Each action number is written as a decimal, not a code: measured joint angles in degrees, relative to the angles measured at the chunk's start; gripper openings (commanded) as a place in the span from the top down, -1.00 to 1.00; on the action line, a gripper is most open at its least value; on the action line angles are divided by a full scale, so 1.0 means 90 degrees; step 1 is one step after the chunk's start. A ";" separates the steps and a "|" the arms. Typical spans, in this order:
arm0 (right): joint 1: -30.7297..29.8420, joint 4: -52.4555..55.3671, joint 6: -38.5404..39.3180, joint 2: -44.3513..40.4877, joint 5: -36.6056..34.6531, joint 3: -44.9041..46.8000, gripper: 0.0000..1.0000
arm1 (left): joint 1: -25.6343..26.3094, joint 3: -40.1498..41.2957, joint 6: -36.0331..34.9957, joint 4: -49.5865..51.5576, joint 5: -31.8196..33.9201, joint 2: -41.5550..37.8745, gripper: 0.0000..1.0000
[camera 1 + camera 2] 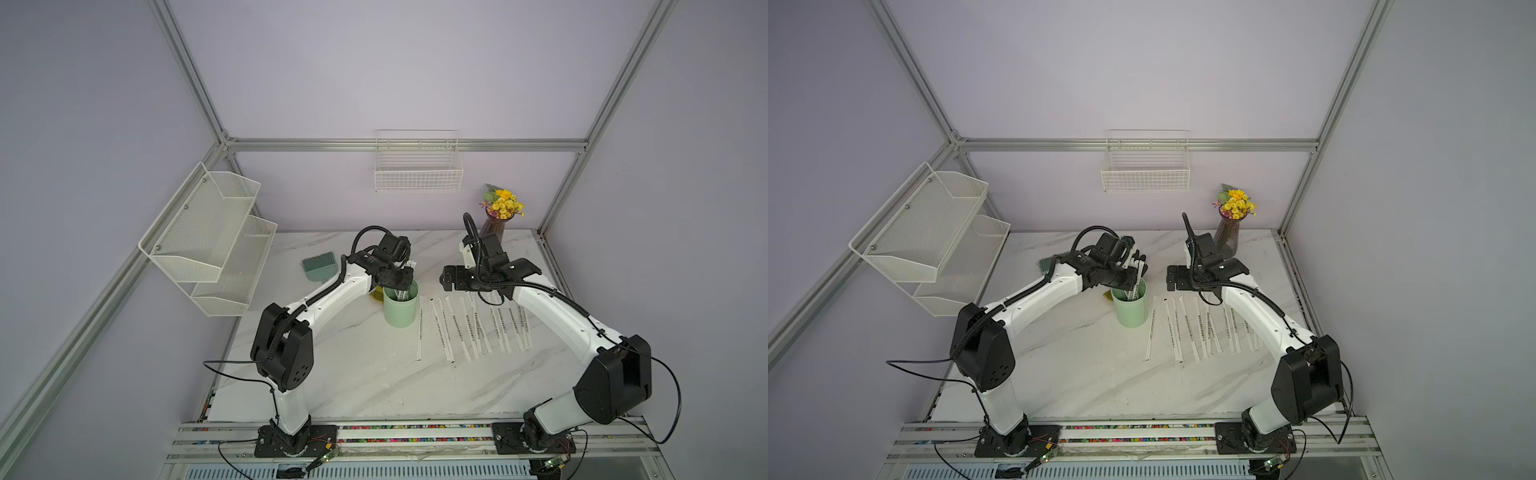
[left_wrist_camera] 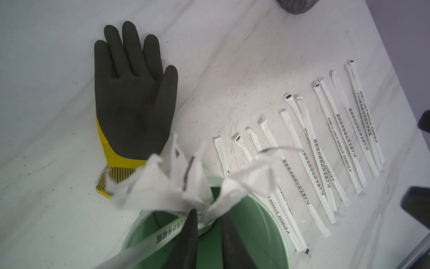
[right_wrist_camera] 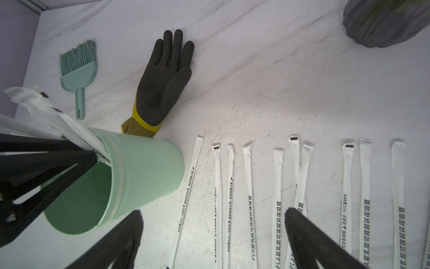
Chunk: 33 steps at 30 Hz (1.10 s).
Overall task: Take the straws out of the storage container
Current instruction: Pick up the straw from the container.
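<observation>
Marble tbl (image 1: pixel 374 382) w/ row of straws (image 3: pixel 277 177), cup (image 1: pixel 400 313), glove (image 2: pixel 132 104), brush (image 3: pixel 78 72), vase (image 1: pixel 1227 239).

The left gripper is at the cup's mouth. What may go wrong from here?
1. The left gripper pinches the crumpled tops of several straws; some may slip out, or the paper may tear.
2. Nothing holds the storage container: the right gripper hangs open over the laid-out straws. The container might tip or lift along.

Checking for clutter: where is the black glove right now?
Right wrist view: on the left arm's side, the glove lies flat on the table beyond the green cup, between the brush and the laid-out straws.
</observation>
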<state>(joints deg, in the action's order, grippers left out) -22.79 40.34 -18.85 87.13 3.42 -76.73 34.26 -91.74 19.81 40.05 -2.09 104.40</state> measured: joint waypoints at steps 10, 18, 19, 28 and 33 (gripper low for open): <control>0.0000 0.0002 0.0002 0.0000 -0.0007 0.0000 -0.94 | 0.0000 -0.0165 0.0010 0.0129 0.0029 0.0134 0.73; 0.0000 0.0000 0.0002 0.0000 -0.0007 0.0000 -0.94 | 0.0000 -0.0165 0.0010 0.0180 0.0049 0.0131 0.81; 0.0000 0.0000 0.0002 0.0000 -0.0005 0.0000 -0.95 | 0.0000 -0.0165 0.0010 0.0187 0.0046 0.0124 0.82; 0.0000 -0.0002 0.0002 0.0000 0.0005 0.0000 -0.94 | 0.0039 -0.0165 0.0007 0.0262 0.0049 -0.0185 0.82; 0.0000 -0.0002 0.0002 0.0000 0.0010 0.0000 -0.94 | 0.0044 -0.0165 0.0002 0.0274 0.0056 -0.0396 0.82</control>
<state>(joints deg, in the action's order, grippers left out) -22.79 40.32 -18.83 87.13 3.51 -76.73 34.65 -93.23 19.84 42.52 -1.58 100.84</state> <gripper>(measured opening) 0.972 0.090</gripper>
